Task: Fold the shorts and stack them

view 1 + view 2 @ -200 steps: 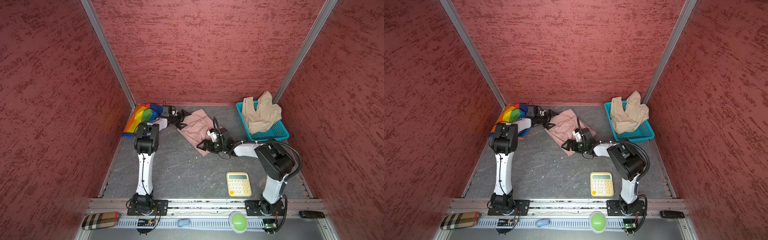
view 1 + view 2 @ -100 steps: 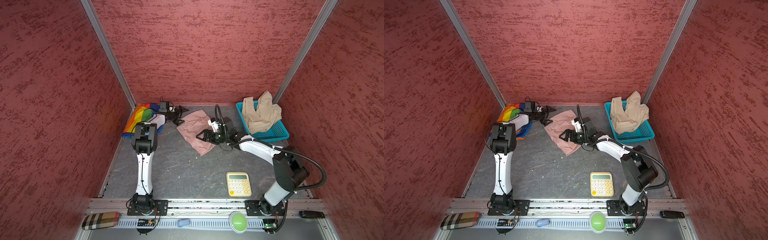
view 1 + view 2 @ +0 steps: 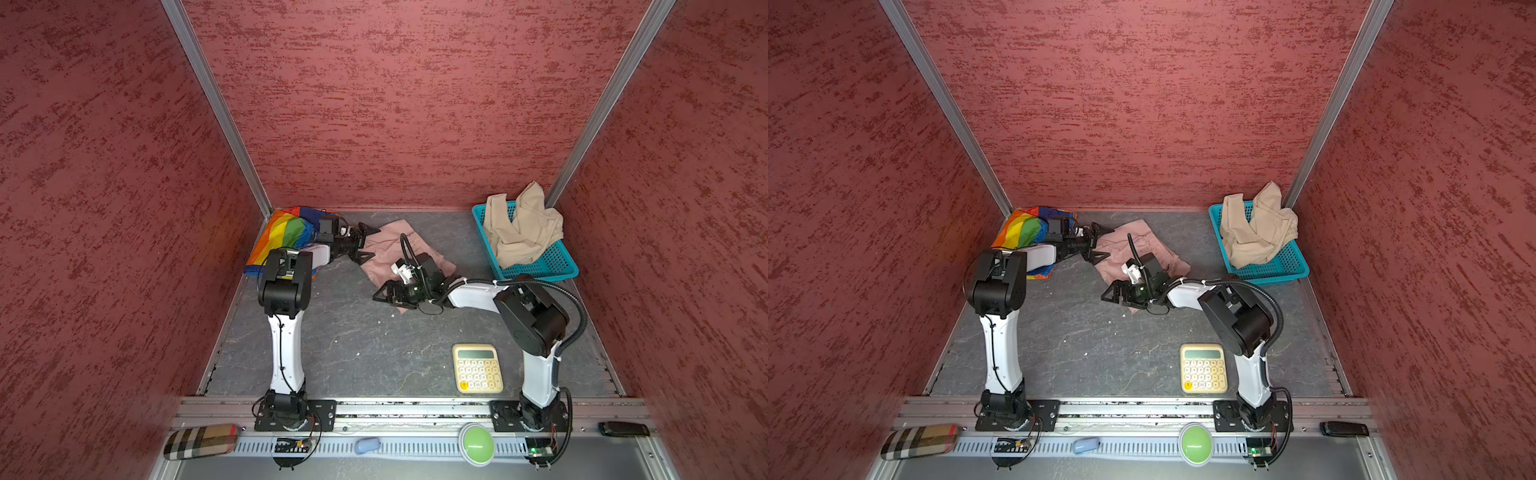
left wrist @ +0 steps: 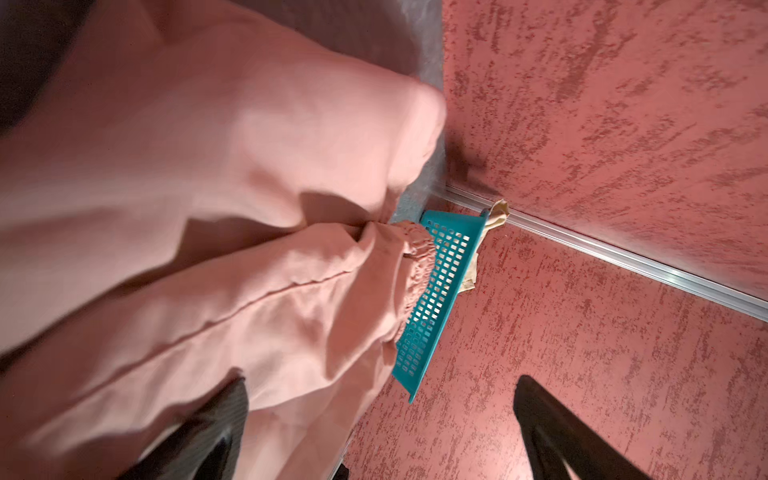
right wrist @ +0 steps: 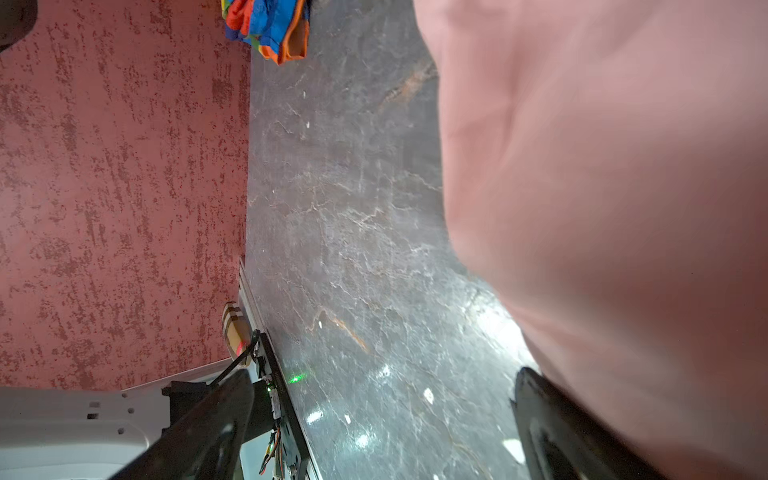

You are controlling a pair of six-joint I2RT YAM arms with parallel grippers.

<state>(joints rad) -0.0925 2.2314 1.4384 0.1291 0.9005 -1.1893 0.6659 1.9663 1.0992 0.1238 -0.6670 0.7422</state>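
Pink shorts (image 3: 382, 249) are lying on the worktop (image 3: 353, 345) in both top views, left claw (image 3: 369, 245) and right claw (image 3: 384, 296) gaping wide at opposite edges. Left wrist view is showing their fabric beside one finger (image 4: 208, 432); right wrist view likewise.

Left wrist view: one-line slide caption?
Open left hand at the edge of the pink shorts; teal basket with the beige shorts beyond.

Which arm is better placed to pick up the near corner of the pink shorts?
Probably the right. The right fingers, open, sit at the near corner of the pink shorts; the left fingers, also open, are at the far left edge, beside the rainbow shorts.
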